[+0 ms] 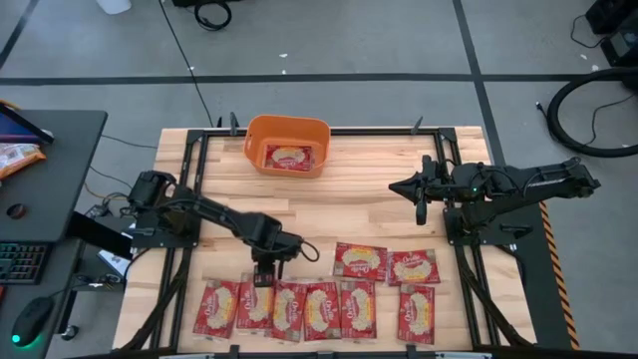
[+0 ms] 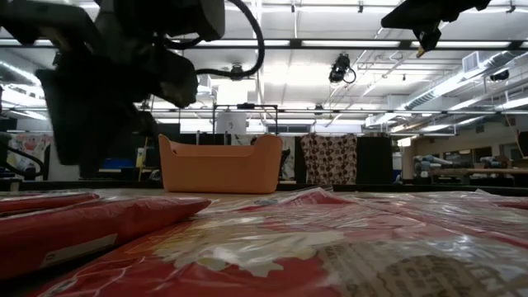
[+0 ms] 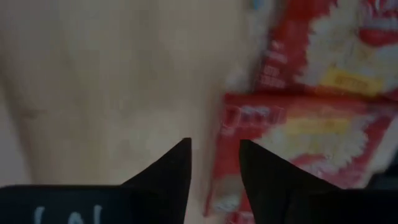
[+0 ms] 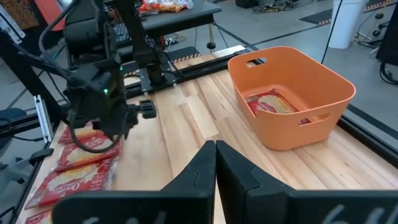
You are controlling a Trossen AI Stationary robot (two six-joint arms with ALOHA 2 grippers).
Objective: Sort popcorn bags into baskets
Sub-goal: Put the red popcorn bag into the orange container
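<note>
Popcorn bags (image 1: pixel 329 299) in rows, lower centre | one bag in orange basket (image 1: pixel 288 145), upper centre | left gripper (image 1: pixel 261 278) parted over row's top edge | right gripper (image 1: pixel 420 202) closed, right of centre

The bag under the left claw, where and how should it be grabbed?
Take the bag by its top short edge, straight down from above. It lies flat, overlapped by a neighbour along one side, and that edge faces bare table. The left claw is open there.

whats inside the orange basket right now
One red popcorn bag lies flat on the floor of the orange basket. Whether another sits beneath it cannot be seen, since it covers most of the floor.
</note>
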